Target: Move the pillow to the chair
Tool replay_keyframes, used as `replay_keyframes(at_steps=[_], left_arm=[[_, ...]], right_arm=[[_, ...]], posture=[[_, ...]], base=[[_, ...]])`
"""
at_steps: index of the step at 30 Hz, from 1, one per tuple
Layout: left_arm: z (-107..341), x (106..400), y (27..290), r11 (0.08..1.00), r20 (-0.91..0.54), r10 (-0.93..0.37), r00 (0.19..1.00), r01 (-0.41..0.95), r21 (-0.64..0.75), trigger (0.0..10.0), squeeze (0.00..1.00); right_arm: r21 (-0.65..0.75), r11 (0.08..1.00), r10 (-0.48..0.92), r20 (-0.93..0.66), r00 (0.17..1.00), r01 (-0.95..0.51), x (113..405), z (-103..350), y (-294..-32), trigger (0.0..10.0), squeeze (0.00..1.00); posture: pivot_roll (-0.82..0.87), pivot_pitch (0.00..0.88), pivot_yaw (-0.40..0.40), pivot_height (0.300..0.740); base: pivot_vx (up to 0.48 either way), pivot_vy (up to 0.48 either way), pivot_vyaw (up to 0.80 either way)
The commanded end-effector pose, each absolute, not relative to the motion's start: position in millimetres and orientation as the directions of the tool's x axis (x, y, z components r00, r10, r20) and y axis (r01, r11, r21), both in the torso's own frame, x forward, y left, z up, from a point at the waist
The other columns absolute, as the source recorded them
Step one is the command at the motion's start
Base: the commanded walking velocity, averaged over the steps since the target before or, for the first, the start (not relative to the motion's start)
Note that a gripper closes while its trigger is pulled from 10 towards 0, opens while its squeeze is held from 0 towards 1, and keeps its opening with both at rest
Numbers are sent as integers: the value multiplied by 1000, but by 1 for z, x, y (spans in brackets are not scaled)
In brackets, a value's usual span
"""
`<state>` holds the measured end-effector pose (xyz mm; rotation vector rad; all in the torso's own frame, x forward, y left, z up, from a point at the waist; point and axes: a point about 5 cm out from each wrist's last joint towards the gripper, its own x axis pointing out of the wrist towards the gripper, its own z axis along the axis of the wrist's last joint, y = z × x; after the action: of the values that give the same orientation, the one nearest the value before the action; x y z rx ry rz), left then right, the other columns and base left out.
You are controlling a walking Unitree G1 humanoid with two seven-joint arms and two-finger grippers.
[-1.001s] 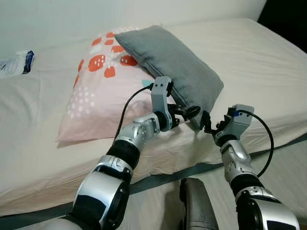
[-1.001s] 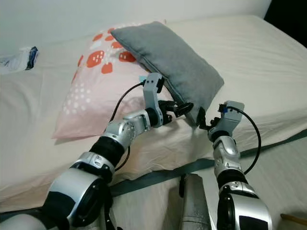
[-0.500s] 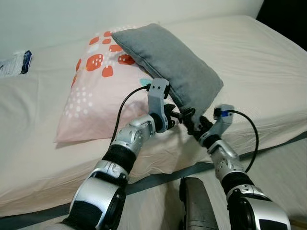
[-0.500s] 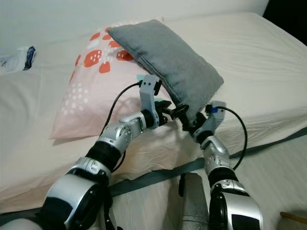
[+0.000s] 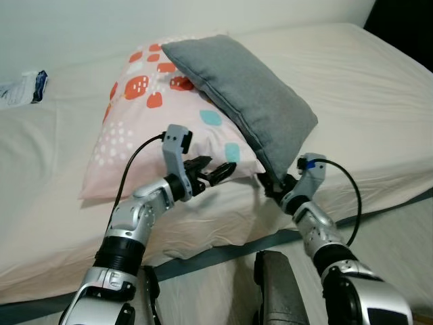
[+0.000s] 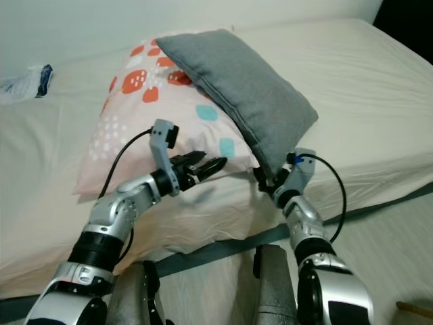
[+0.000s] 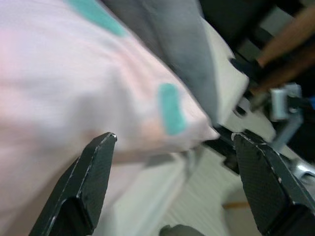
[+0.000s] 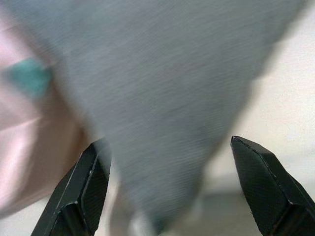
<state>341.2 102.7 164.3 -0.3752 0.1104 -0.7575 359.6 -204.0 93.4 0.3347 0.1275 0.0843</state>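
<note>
Cream-sheeted bed (image 5: 379, 81), pink patterned pillow (image 5: 145, 122) lying on it left of centre, small blue-and-white packet (image 5: 24, 88) at far left edge

Both my wrist views are smeared with motion blur. In my right one the grey pillow (image 8: 162, 98) is a soft wash of cloth with no clear seam, and the pink pillow (image 8: 29, 128) beside it is only a pale smudge with a teal blot. From my head, the grey pillow's low corner covers the fingertips of my right gripper (image 5: 274, 183), near the bed's front edge, so my grip there is hidden. The grey pillow (image 5: 243, 95) also hides part of the pink pillow (image 5: 149, 115) under it. A small packet (image 5: 24, 88) at the bed's far left corner is cut by the picture's edge, its print too small to read.
</note>
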Motion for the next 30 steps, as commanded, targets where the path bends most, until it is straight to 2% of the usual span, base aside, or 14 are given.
replay_keyframes(at_steps=[1,7,8,11,21,26,27,28,29,30], left_arm=[[162,340,114,692,22,-657,754,614,-380,10000,0],[163,339,122,714,17,-631,776,588,-381,10000,0],[165,338,133,733,20,-597,802,556,-393,10000,0],[166,338,137,738,25,-585,811,545,-399,10000,0],[168,334,143,739,29,-562,827,517,-431,10000,0],[167,334,144,738,24,-556,831,507,-445,10000,0],[167,333,144,739,22,-552,833,501,-450,10000,0],[167,333,144,740,20,-550,835,497,-453,10000,0],[167,333,144,740,18,-547,837,494,-456,10000,0],[167,333,144,740,17,-546,837,492,-458,10000,0]], right_arm=[[344,939,78,-129,989,-29,357,89,-207,10000,0],[338,941,72,-116,991,-28,359,93,-209,10000,0],[356,934,58,-87,995,-23,363,101,-211,10000,0],[369,929,55,-71,996,-25,366,105,-211,10000,0],[395,916,87,-21,996,-72,374,119,-204,10000,0],[354,930,114,-40,993,-92,374,116,-199,10000,0],[354,930,122,-36,992,-102,373,116,-197,6902,0],[354,929,126,-34,991,-107,373,115,-197,6902,0],[361,926,129,-29,991,-110,373,114,-196,314,0],[366,924,130,-26,991,-111,372,114,-196,314,0]], posture=[[45,212,22,533],[50,212,22,533],[57,205,22,533],[57,204,22,533],[64,188,18,533],[66,184,15,533],[66,183,15,533],[66,183,16,533],[66,183,16,533],[66,183,16,533]], base=[[0,0,0],[0,0,0],[0,0,0],[0,0,0],[0,0,0],[0,0,0],[0,0,0],[0,0,0],[0,0,0],[0,0,0]])
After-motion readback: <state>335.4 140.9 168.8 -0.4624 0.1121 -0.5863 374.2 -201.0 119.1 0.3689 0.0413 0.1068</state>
